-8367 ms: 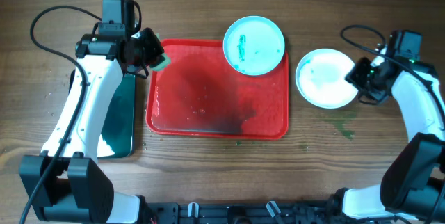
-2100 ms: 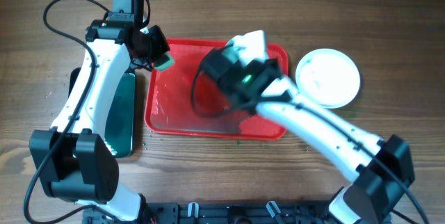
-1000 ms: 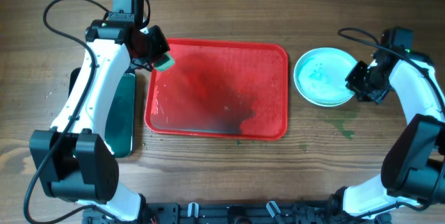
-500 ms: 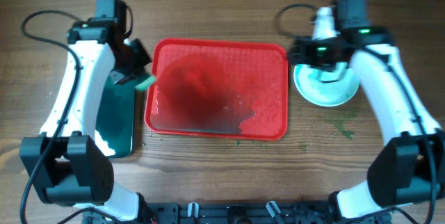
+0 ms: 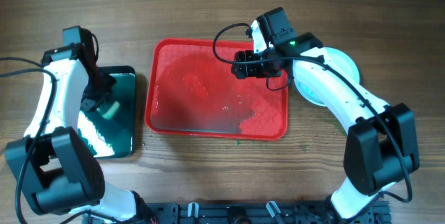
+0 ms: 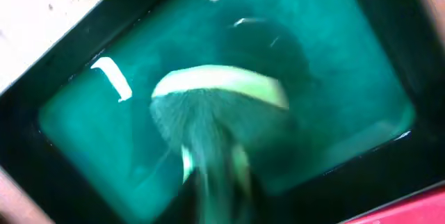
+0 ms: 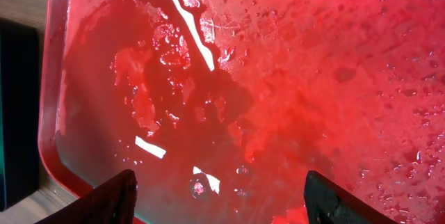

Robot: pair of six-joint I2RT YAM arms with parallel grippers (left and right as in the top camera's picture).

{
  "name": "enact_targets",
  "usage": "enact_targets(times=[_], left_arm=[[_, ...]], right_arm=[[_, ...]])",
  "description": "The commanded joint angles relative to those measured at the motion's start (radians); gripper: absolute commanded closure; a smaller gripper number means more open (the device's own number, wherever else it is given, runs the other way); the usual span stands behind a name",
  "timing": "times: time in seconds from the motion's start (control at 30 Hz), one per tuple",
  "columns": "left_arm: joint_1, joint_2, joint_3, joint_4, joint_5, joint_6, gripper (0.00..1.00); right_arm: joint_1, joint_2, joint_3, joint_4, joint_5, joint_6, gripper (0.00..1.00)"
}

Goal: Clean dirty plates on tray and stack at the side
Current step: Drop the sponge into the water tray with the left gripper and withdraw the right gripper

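The red tray (image 5: 208, 116) lies mid-table, wet and with no plates on it; it fills the right wrist view (image 7: 292, 78). The plates (image 5: 345, 62) sit stacked on the table right of the tray, partly hidden by my right arm. My right gripper (image 5: 241, 66) (image 7: 226, 200) is open and empty, hovering over the tray's far right part. My left gripper (image 5: 103, 102) (image 6: 215, 200) is opening to let go of a green sponge (image 6: 217, 102) (image 5: 109, 110) over the green liquid of the black basin (image 5: 119, 140); the jaws are blurred.
The black basin (image 6: 42, 168) stands left of the tray, its edge showing in the right wrist view (image 7: 17, 113). Water drops and puddles cover the tray floor. Green smears mark the wood (image 5: 345, 128) below the plates.
My right arm has swung left from the plate stack to over the tray. My left arm has moved down and left, bringing the sponge from the basin's edge to over the liquid.
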Motion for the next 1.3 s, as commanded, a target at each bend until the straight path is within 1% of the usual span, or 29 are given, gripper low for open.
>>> enact_targets(times=[0.0, 0.03, 0.07, 0.13, 0.2, 0.27, 0.3, 0.37, 0.43, 0.53, 0.57, 0.7, 0.8, 0.93, 1.1, 1.17, 1.27], left_arm=[[0.005, -0.017, -0.005, 0.063, 0.05, -0.018, 0.07], [0.005, -0.018, 0.001, 0.068, 0.076, -0.018, 0.0], [0.005, -0.021, 0.012, 0.066, 0.085, -0.018, 0.0], [0.005, -0.042, 0.043, 0.053, 0.086, -0.018, 0.0], [0.005, -0.082, 0.106, 0.013, 0.085, -0.017, 0.0], [0.005, -0.151, 0.18, -0.028, 0.085, -0.018, 0.0], [0.005, -0.205, 0.2, -0.03, 0.085, -0.018, 0.0], [0.005, -0.27, 0.201, -0.027, 0.085, -0.018, 0.0], [0.005, -0.312, 0.201, -0.027, 0.085, -0.018, 0.0], [0.005, -0.349, 0.201, -0.027, 0.085, -0.018, 0.0], [0.005, -0.35, 0.201, -0.027, 0.085, -0.018, 0.0], [0.005, -0.347, 0.2, -0.027, 0.085, -0.018, 0.0], [0.005, -0.347, 0.2, -0.027, 0.085, -0.018, 0.0], [0.005, -0.347, 0.2, -0.027, 0.085, -0.018, 0.0], [0.005, -0.347, 0.2, -0.027, 0.085, -0.018, 0.0], [0.005, -0.347, 0.2, -0.027, 0.085, -0.018, 0.0], [0.005, -0.347, 0.2, -0.027, 0.085, -0.018, 0.0]], right_arm=[[0.002, 0.017, 0.011, 0.005, 0.013, -0.029, 0.23], [0.001, 0.017, 0.011, 0.004, 0.02, -0.035, 0.22], [0.0, 0.016, 0.011, 0.004, 0.027, -0.04, 0.2], [-0.001, 0.016, 0.014, 0.005, 0.03, -0.04, 0.19], [-0.001, 0.013, 0.031, -0.011, 0.03, -0.041, 0.16], [-0.002, -0.002, 0.083, -0.06, 0.05, -0.049, 0.15], [-0.002, -0.016, 0.132, -0.103, 0.103, -0.049, 0.15], [-0.002, -0.049, 0.211, -0.172, 0.188, -0.064, 0.15], [-0.002, -0.085, 0.281, -0.243, 0.227, -0.098, 0.15], [-0.002, -0.185, 0.371, -0.352, 0.264, -0.1, 0.15], [-0.002, -0.237, 0.393, -0.393, 0.278, -0.1, 0.0], [-0.002, -0.424, 0.403, -0.495, 0.315, -0.1, 0.0], [-0.002, -0.533, 0.403, -0.499, 0.315, -0.1, 0.0], [-0.002, -0.597, 0.403, -0.537, 0.324, -0.126, 0.0], [-0.002, -0.612, 0.401, -0.541, 0.473, -0.122, 0.0], [-0.003, -0.61, 0.377, -0.517, 0.52, -0.124, 0.0], [-0.039, -0.657, 0.281, -0.377, 0.518, -0.197, 0.0]])
